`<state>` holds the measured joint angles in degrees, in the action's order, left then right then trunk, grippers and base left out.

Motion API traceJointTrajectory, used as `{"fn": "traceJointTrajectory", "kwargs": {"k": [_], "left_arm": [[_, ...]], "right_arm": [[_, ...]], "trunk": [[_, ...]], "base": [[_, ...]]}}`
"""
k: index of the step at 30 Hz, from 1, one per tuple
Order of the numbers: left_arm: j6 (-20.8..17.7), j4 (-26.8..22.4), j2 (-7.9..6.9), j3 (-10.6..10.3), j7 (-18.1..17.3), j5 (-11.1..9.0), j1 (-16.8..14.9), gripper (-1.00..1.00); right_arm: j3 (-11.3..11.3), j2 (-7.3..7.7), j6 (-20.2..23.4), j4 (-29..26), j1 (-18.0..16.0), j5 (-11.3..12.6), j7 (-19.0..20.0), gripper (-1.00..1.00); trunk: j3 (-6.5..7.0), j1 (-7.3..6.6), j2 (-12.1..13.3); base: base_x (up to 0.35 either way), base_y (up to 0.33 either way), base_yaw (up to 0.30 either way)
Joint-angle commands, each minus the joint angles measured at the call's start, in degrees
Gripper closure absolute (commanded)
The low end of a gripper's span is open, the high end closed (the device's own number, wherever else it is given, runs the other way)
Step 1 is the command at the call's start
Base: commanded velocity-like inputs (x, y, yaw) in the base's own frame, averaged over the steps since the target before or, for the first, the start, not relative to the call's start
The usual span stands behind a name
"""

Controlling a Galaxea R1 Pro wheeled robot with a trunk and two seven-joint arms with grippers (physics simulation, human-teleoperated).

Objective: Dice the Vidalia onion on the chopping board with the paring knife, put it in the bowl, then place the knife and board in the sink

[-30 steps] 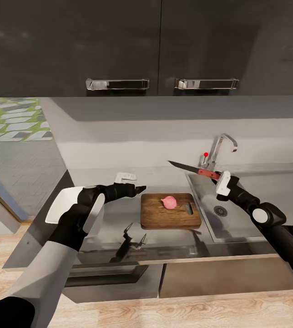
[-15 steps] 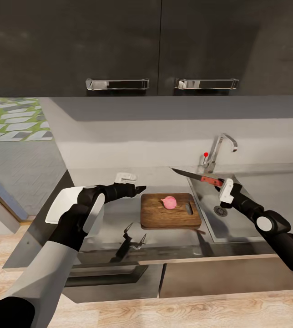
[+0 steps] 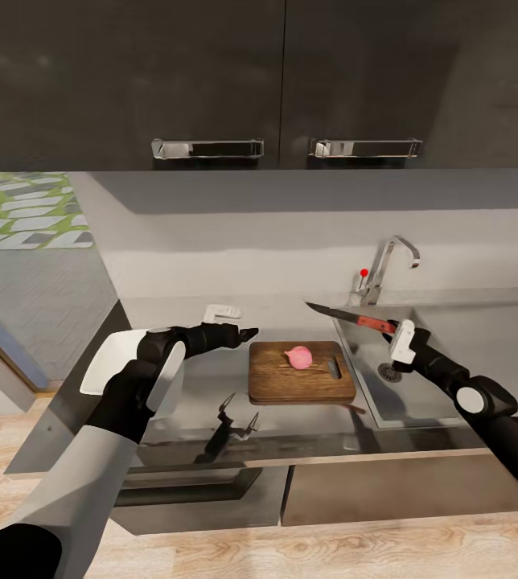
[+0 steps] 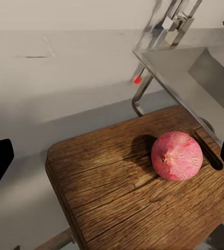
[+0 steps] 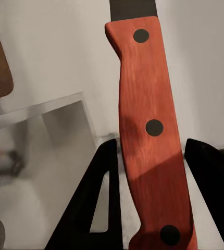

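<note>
The Vidalia onion (image 3: 298, 357) is set on the chopping board (image 3: 291, 386), ready for dicing, while the paring knife (image 3: 354, 319) is clamped by the right gripper (image 3: 390, 329) above the sink (image 3: 444, 378) and the left gripper (image 3: 245, 332) is held open beside the board.

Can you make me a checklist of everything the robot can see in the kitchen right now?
Surface: grey counter, glossy.
Job's things: pink onion sits whole on the wooden board; knife held in the air over the sink.
Clutter: nothing seen.
Grippers: right gripper shut on the knife handle; left gripper open, beside the board.
Cables: nothing seen.
Surroundings: tap, dark cupboards above, wood floor.
</note>
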<state>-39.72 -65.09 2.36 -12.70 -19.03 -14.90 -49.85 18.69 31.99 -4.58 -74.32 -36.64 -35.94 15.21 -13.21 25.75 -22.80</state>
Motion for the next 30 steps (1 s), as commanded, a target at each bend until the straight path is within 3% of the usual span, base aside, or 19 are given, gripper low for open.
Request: {"fn": "traceJointTrajectory", "kwargs": {"k": [1, 6, 23, 27, 29, 30], "left_arm": [[-0.35, -0.04, 0.01, 0.04, -0.05, -0.19, -0.06, -1.00], [-0.35, -0.03, 0.01, 0.04, -0.05, -0.18, -0.05, -1.00], [-0.47, 0.05, 0.81, -0.21, -0.26, -0.14, 0.00, -1.00], [-0.48, 0.05, 1.06, -2.44, -0.30, -0.13, -0.02, -1.00], [-0.39, -0.01, 1.14, -5.49, -0.19, -0.13, -0.04, -1.00], [-0.38, -0.02, 1.14, -5.68, -0.16, -0.13, -0.04, -1.00]], "right_arm": [[0.03, 0.04, -0.17, -0.03, 0.31, -0.53, 0.09, 1.00], [0.03, 0.08, -0.17, -0.03, 2.08, -0.55, 0.09, 1.00], [0.16, 0.00, 0.01, 0.06, 2.45, -1.48, -0.07, 1.00], [0.32, 0.00, 0.23, 0.06, 2.45, -1.49, -0.30, 1.00], [1.45, -0.06, 0.32, 0.02, 2.45, -1.50, -2.02, 1.00], [1.75, -0.07, 0.31, 0.01, 2.45, -1.50, -2.48, 1.00]], "trunk": [[-0.11, 0.03, -0.12], [-0.11, 0.03, -0.12], [-0.11, 0.03, -0.12], [-0.11, 0.03, -0.12], [-0.11, 0.03, -0.12], [-0.11, 0.03, -0.12]], "base": [[0.000, 0.000, 0.000], [0.000, 0.000, 0.000], [0.000, 0.000, 0.000], [0.000, 0.000, 0.000], [0.000, 0.000, 0.000], [0.000, 0.000, 0.000]]}}
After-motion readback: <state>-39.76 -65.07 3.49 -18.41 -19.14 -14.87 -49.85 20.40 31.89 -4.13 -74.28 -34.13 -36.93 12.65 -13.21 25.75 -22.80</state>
